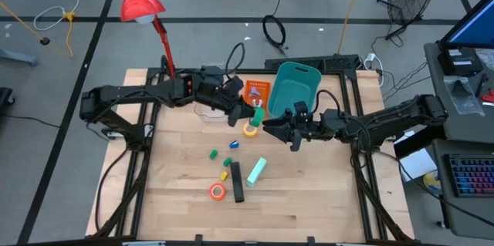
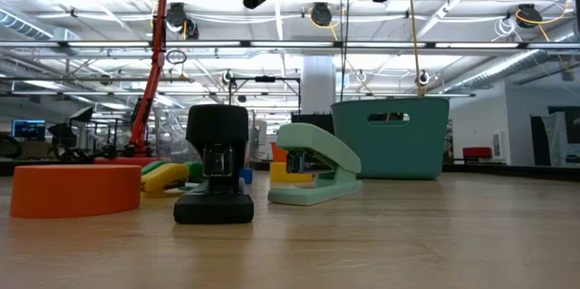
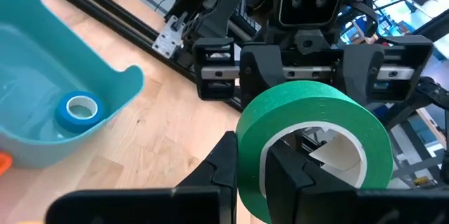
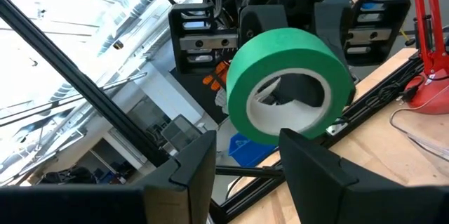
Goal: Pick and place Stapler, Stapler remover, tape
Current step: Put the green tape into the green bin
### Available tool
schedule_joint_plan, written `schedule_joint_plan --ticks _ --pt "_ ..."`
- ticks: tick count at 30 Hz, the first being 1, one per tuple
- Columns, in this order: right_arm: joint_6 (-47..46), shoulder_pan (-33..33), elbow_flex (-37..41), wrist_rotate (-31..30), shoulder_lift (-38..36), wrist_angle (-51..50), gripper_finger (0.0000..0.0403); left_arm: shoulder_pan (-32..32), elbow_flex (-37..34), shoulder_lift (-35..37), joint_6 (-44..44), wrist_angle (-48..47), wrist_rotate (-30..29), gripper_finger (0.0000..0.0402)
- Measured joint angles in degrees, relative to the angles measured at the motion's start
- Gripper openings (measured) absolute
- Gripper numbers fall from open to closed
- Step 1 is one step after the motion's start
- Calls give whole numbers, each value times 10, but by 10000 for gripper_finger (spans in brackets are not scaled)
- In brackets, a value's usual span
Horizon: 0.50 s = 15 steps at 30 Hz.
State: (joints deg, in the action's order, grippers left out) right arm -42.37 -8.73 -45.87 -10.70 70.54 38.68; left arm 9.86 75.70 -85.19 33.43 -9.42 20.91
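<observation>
Beside the teal bin (image 1: pixel 297 85), my left pincer (image 3: pixel 247 175) pinches the green tape (image 3: pixel 312 147); my right pincer (image 4: pixel 245 157) faces it, spread.

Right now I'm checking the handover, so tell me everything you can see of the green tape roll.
The green tape roll is a wide ring with a smooth bright green outer band and a pale, cardboard-looking core, open through the middle. It is held up in the air, above the table and near the teal bin. The left tool pinches its wall, one finger inside the ring and one outside. The right tool faces it with its fingers spread, not touching. In the overhead view the roll shows only as a small green spot between the two arms.
</observation>
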Motion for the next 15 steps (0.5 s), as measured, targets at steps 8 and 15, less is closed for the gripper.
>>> schedule_joint_plan --ticks 8,15 --pt "-4 0 1 1 0 -2 153 -14 0 -34 16 27 24 37" --pt "-5 0 1 -27 0 1 147 -1 0 -30 16 32 29 37"
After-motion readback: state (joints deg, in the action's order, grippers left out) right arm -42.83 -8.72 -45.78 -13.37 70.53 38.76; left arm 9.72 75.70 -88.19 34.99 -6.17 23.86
